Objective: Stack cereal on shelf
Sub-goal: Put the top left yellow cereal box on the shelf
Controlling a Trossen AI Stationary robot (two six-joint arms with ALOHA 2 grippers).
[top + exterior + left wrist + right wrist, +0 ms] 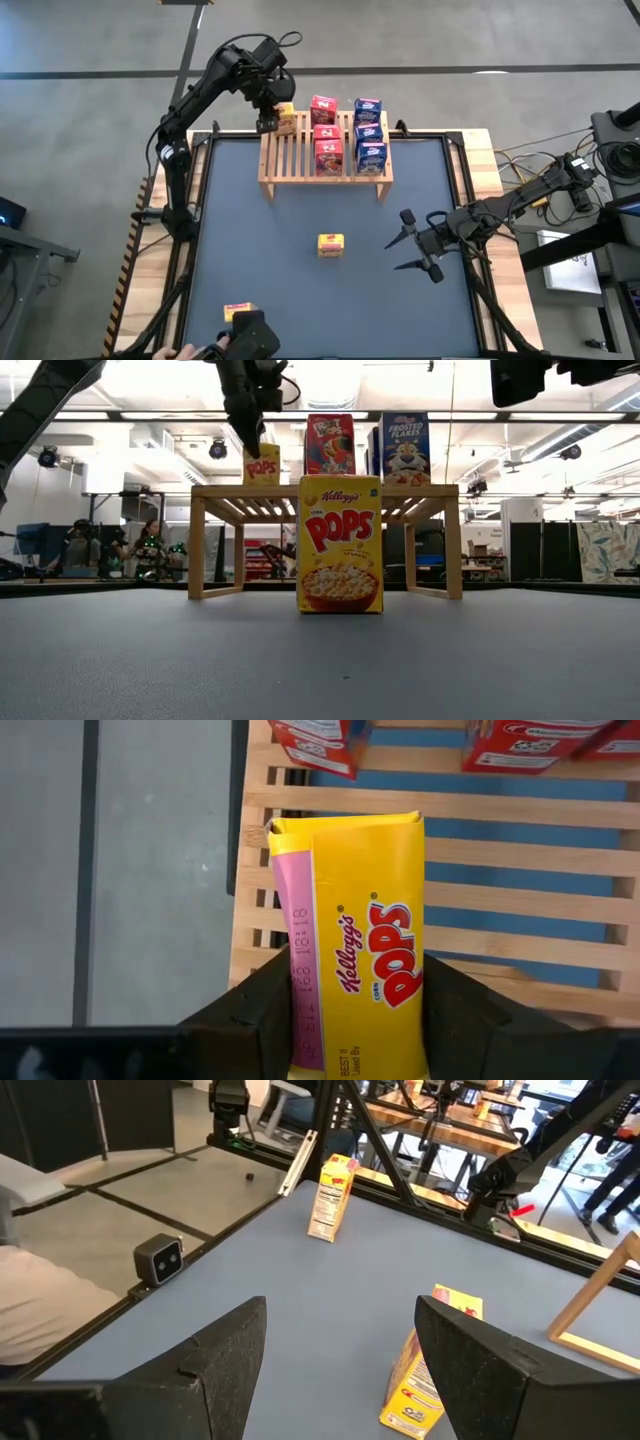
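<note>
While the left gripper (355,1020) clamps a yellow box (355,930) at the shelf's (300,155) far left corner, placing is under way; letting go seems next. Off the shelf's near right, the right gripper (415,243) waits, fingers apart.

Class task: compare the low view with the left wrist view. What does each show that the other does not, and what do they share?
Only the low view shows the upright yellow cardboard Corn Pops box on the table in front of the rack, and the blue Frosted Flakes box. Only the left wrist view shows the left gripper's dark fingers on either side of its box. Both show that held yellow Pops box over the light-wood slatted shelf.
</note>
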